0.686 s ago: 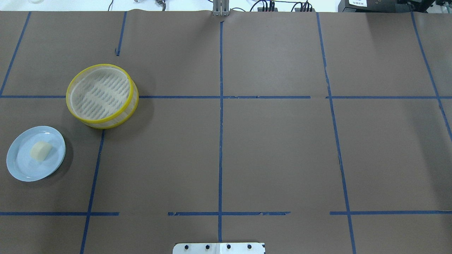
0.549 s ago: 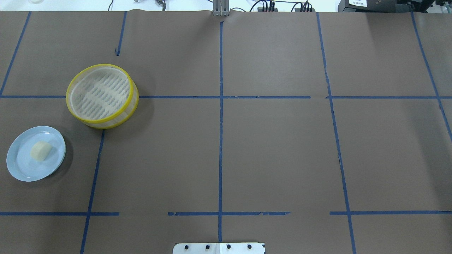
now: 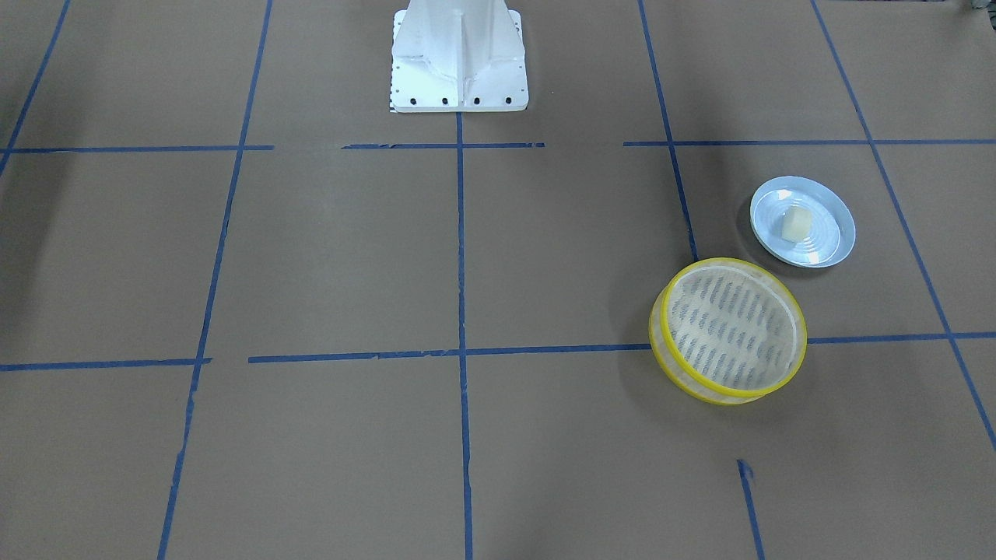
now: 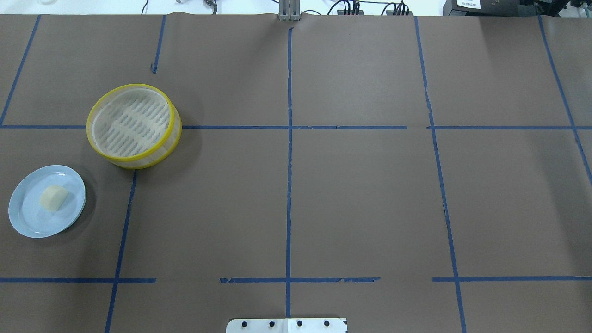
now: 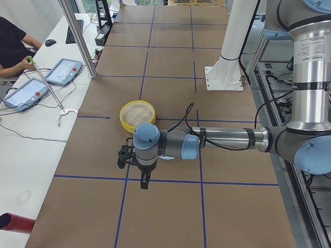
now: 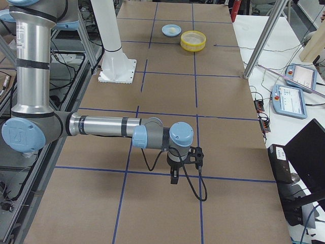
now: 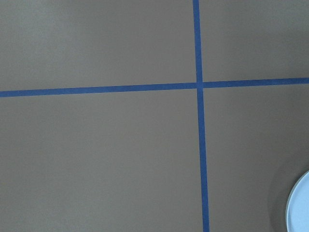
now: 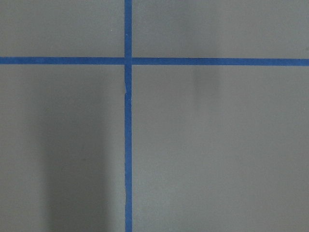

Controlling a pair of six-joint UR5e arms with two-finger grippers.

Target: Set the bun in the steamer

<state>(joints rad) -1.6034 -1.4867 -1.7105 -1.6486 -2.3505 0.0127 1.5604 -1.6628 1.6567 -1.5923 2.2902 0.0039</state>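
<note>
Bun on plate, left tool nearby

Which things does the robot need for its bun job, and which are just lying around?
For the job:
bun
steamer

Just lying about:
blue plate, only the bun's seat for now
tape lines on the table

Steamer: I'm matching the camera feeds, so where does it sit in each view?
Front-facing: steamer lower right.
Overhead: steamer upper left.
Exterior left: steamer centre, just beyond the left arm.
Exterior right: steamer top, just right of centre.
Left wrist: absent.
Right wrist: absent.
Landmark: pale blue plate holding the bun, beside it; mostly hidden by the arm in exterior left.
</note>
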